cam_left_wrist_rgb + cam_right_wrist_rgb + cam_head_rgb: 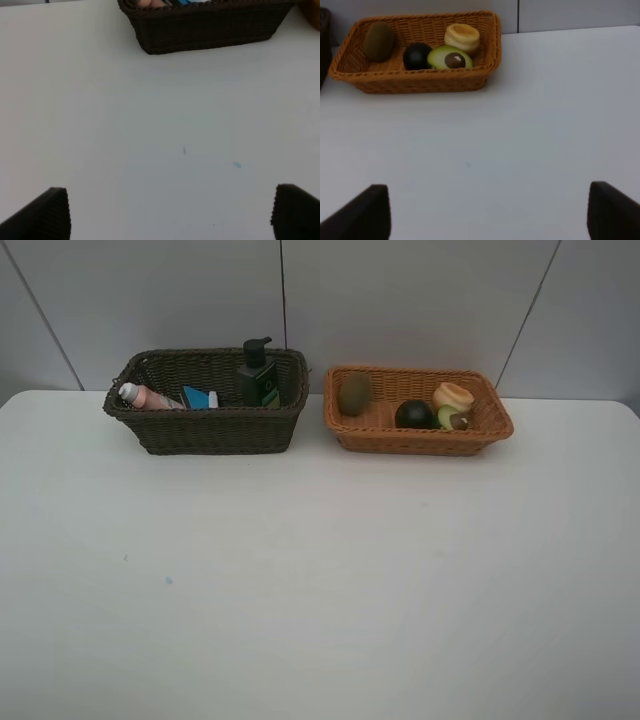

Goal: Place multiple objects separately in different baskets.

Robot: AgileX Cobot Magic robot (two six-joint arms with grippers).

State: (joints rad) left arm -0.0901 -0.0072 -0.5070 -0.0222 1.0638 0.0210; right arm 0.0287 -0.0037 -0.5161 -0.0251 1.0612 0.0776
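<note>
Nearest the lens in each wrist view stand my own ribbed black fingertips: my left gripper [170,215] and my right gripper [487,212] both have their jaws spread wide apart, holding nothing and touching nothing, above the bare white table [320,580]. At the far edge of the table, against the grey panelled wall [400,300], two baskets sit side by side, near each other but apart. On my left, the deep dark brown woven wicker basket [205,428] holds the pink bottle [148,397] lying down, a blue-and-white item [200,398] and the upright dark pump bottle [257,373]. On my right, the shallow orange-tan woven wicker basket [415,82] holds the brown kiwi [379,41], the dark round mangosteen [416,56], the green avocado half [450,58] and the pale bread roll.
</note>
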